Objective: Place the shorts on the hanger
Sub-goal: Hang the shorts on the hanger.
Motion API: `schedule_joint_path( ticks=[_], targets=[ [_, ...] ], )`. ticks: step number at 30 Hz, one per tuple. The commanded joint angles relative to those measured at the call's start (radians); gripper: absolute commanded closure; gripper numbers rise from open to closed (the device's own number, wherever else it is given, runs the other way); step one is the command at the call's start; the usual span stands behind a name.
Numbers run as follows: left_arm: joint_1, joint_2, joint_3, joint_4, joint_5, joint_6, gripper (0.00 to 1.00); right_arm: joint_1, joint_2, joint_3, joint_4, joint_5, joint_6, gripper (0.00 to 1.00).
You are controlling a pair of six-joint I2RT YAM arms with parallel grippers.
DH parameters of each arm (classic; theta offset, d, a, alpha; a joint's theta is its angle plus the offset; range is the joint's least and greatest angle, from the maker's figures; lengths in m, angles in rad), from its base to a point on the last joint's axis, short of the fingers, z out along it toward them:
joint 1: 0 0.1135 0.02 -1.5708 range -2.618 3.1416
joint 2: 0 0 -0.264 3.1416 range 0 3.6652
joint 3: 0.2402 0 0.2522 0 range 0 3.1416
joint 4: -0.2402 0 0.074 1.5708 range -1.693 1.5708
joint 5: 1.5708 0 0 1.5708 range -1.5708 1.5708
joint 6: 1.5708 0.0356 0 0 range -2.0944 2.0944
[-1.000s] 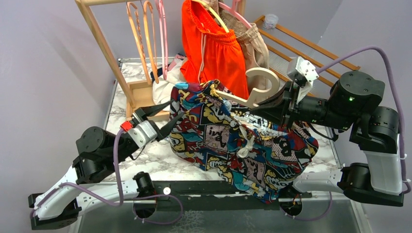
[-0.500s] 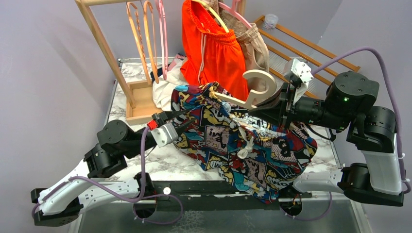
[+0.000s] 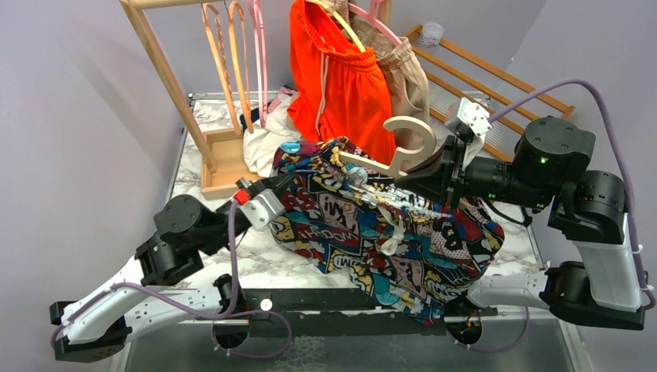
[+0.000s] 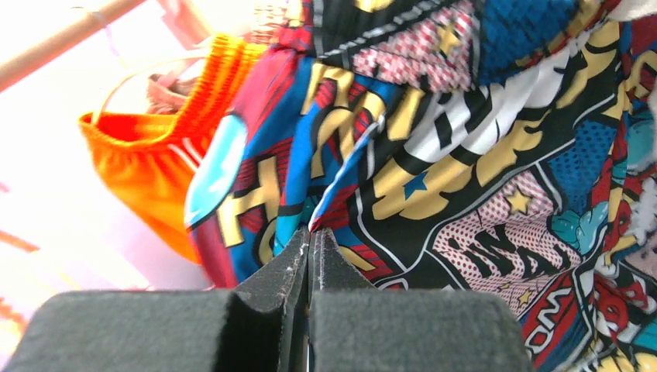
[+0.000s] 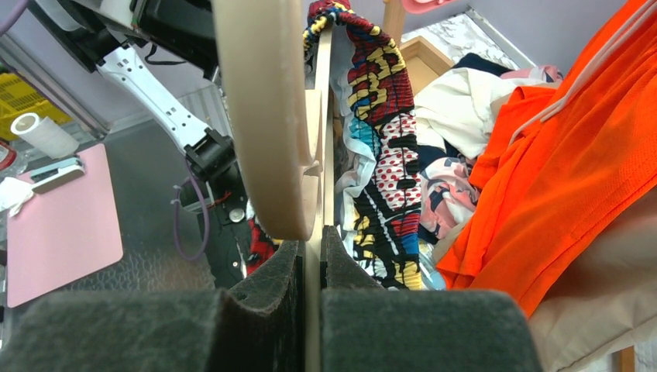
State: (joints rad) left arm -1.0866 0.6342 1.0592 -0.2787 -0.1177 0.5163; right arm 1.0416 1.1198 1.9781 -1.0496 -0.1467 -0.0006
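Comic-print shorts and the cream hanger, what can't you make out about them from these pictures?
- Top view: where the hanger ends inside the shorts; the fabric covers its far arm.
- Left wrist view: how much fabric the left end effector pinches; its own shut fingers hide that.
- Right wrist view: the hanger's upper part above the right end effector, cut off by the top edge.
- Left wrist view: the orange shorts, blurred and overexposed.

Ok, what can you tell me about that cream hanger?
The hanger is pale cream, thick and rounded, and looks like smooth plastic. Its curled hook points up. It is tilted in the air, pinched by the right fingers near the hook. The waistband of the comic shorts hangs over its far end.
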Motion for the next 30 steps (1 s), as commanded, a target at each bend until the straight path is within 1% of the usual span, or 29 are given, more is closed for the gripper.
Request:
schedule_joint_path(
  ticks=[1,11,15,17,18,19,20,21,23,24,25,26,28,30],
  targets=[
    [-0.001,-0.085,-0.025,0.112,-0.204,0.044,1.0,0.002,-0.036,-0.01,0.032,0.007,-0.004,0.99],
    [-0.001,-0.129,-0.039,0.099,-0.291,0.055,1.0,0.003,-0.041,-0.016,0.029,-0.037,-0.003,0.99],
    [-0.001,-0.126,-0.038,0.025,-0.278,0.062,1.0,0.003,-0.052,-0.023,0.044,-0.057,0.001,0.99],
    [-0.001,-0.136,-0.044,-0.008,-0.227,0.03,1.0,0.003,-0.065,-0.033,0.061,-0.053,0.001,0.99],
    [-0.001,-0.146,-0.051,-0.02,-0.167,0.01,1.0,0.003,-0.071,-0.037,0.067,-0.051,0.001,0.99],
    [0.0,-0.158,-0.058,-0.03,-0.079,-0.006,1.0,0.003,-0.076,-0.038,0.072,-0.048,0.001,0.99],
    [-0.001,-0.167,-0.065,-0.035,-0.03,-0.024,1.0,0.003,-0.078,-0.035,0.074,-0.045,-0.002,0.99],
    [-0.001,-0.173,-0.069,-0.037,-0.004,-0.048,0.95,0.003,-0.077,-0.031,0.074,-0.045,-0.004,0.99],
    [-0.001,-0.176,-0.059,-0.047,0.007,-0.082,0.67,0.003,-0.07,-0.015,0.066,-0.044,-0.009,0.99],
    [-0.001,-0.176,-0.051,-0.056,0.007,-0.086,0.57,0.003,-0.065,-0.004,0.057,-0.045,-0.012,0.99],
    [-0.001,-0.176,-0.039,-0.063,0.007,-0.087,0.52,0.003,-0.061,0.006,0.05,-0.044,-0.015,0.99],
    [-0.001,-0.179,-0.028,-0.066,0.01,-0.089,0.49,0.003,-0.056,0.014,0.044,-0.043,-0.017,0.99],
    [-0.001,-0.183,0.006,-0.063,0.025,-0.09,0.45,0.003,-0.05,0.022,0.035,-0.04,-0.019,0.99],
    [-0.001,-0.175,0.049,-0.057,0.04,-0.093,0.44,0.003,-0.049,0.015,0.033,-0.031,-0.022,0.99]
  ],
)
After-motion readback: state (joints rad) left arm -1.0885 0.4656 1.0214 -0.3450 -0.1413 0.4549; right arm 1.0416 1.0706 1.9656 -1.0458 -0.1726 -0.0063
